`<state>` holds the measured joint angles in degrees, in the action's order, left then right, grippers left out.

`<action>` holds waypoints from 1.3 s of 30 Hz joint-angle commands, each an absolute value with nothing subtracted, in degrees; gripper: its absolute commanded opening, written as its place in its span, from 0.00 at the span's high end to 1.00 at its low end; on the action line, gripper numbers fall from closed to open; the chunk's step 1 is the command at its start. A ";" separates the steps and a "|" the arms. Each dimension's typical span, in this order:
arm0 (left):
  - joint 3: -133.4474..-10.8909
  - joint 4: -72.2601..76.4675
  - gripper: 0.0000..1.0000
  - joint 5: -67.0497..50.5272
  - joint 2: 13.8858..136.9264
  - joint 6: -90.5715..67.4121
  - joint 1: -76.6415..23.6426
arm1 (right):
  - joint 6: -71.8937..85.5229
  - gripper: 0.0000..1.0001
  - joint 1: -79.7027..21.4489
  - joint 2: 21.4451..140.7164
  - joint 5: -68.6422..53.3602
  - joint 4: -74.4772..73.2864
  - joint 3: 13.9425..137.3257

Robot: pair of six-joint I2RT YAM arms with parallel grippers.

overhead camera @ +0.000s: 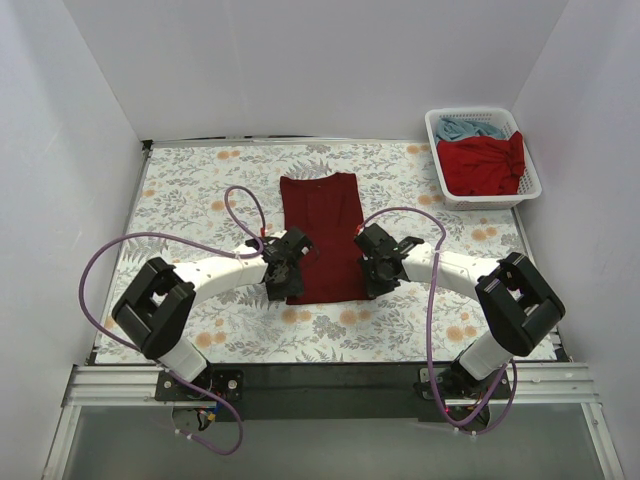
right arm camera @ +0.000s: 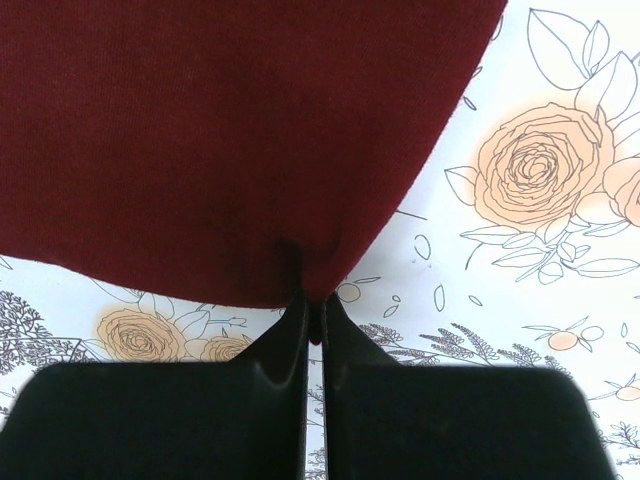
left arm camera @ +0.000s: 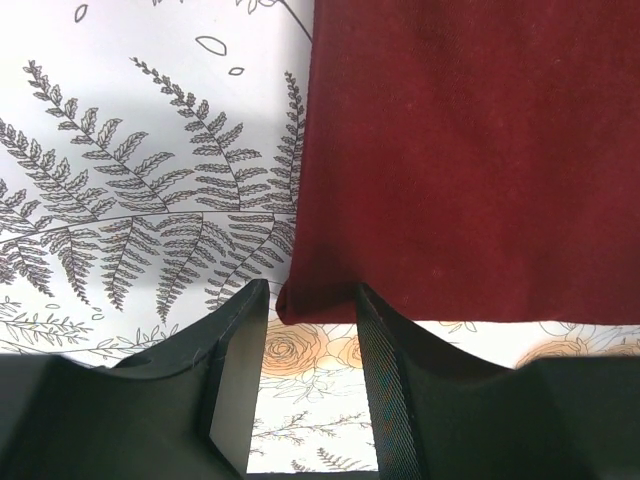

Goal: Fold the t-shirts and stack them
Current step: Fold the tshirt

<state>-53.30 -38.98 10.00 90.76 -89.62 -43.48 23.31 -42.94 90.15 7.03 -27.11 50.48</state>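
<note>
The dark maroon t-shirt (overhead camera: 322, 235) lies flat in a long narrow fold at the table's middle, collar end far from me. My left gripper (overhead camera: 285, 265) is at its near left corner. In the left wrist view the gripper (left arm camera: 312, 295) is open, and that corner of the maroon t-shirt (left arm camera: 470, 150) sits between the fingertips close to the left one. My right gripper (overhead camera: 375, 268) is at the near right corner. The right wrist view shows that gripper (right arm camera: 313, 300) shut on the hem of the maroon t-shirt (right arm camera: 230, 130), which puckers at the pinch.
A white lattice basket (overhead camera: 485, 203) stands at the far right and holds a brighter red t-shirt (overhead camera: 483, 165) and a light blue t-shirt (overhead camera: 470, 128). The floral table cloth (overhead camera: 180, 200) covers the table. White walls close off the left, back and right.
</note>
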 commanded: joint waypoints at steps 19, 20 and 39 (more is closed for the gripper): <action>-54.75 -41.92 0.88 9.06 96.68 -90.09 -45.79 | 21.89 0.99 -43.68 94.83 6.94 -28.74 50.10; -54.76 -41.84 0.98 8.88 96.85 -89.83 -45.88 | 21.88 0.99 -43.59 94.83 6.86 -28.74 50.10; -43.86 -59.76 1.00 -2.96 68.66 -112.38 -71.70 | 40.31 0.99 -65.99 65.49 -8.69 -42.98 35.26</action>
<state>-45.32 -53.06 2.66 73.17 -101.93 -66.78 31.33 -61.98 68.45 -3.33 -38.28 38.22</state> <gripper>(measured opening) 0.042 0.036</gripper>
